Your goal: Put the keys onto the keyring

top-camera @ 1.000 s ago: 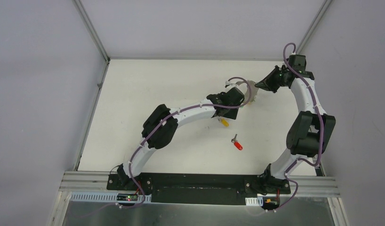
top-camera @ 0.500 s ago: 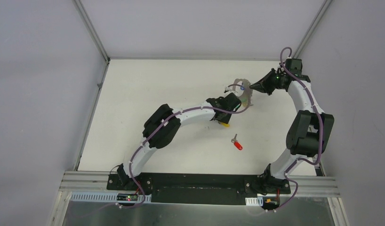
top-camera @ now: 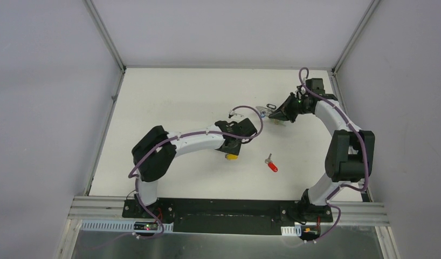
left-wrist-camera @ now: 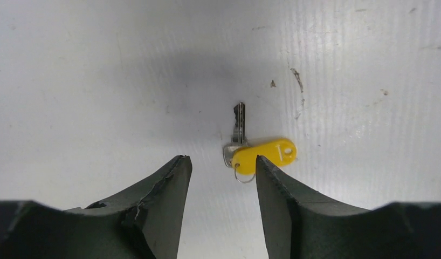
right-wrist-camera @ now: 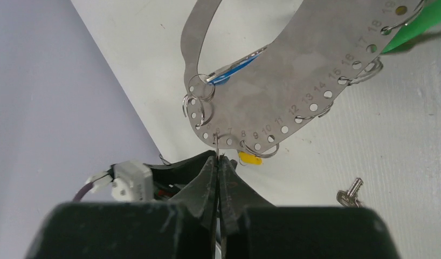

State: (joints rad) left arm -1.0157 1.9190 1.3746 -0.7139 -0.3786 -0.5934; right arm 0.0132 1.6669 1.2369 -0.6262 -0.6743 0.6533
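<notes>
**Left arm off the ring, over the yellow key**

The left gripper (left-wrist-camera: 222, 162) has its fingers (left-wrist-camera: 170, 189) spread, gripping nothing. The yellow key (left-wrist-camera: 261, 151) lies flat on the table (top-camera: 170, 108) just ahead of the tips, closer to the right finger, and its small wire loop sits in the gap.

The right gripper (right-wrist-camera: 218, 159) has its fingers pressed together, pinching the lower rim of the keyring (right-wrist-camera: 272, 91). It may be a thin wire loop hanging there instead; that is hard to tell.

What has changed: a second ago the left gripper was over the yellow key, short of the keyring. It has since pulled back toward the bases and still hangs over the yellow key (top-camera: 231, 157), which also sits nearer and further left than before. The right arm has swung the keyring (top-camera: 273, 114) inward and lower.

Meaning for the task: the yellow key is probably still to be threaded, so a fresh pick looks due. The red key (top-camera: 271, 164) is loose on the table too, well apart from the ring. A green tag (right-wrist-camera: 418, 27) already hangs on the ring.
</notes>
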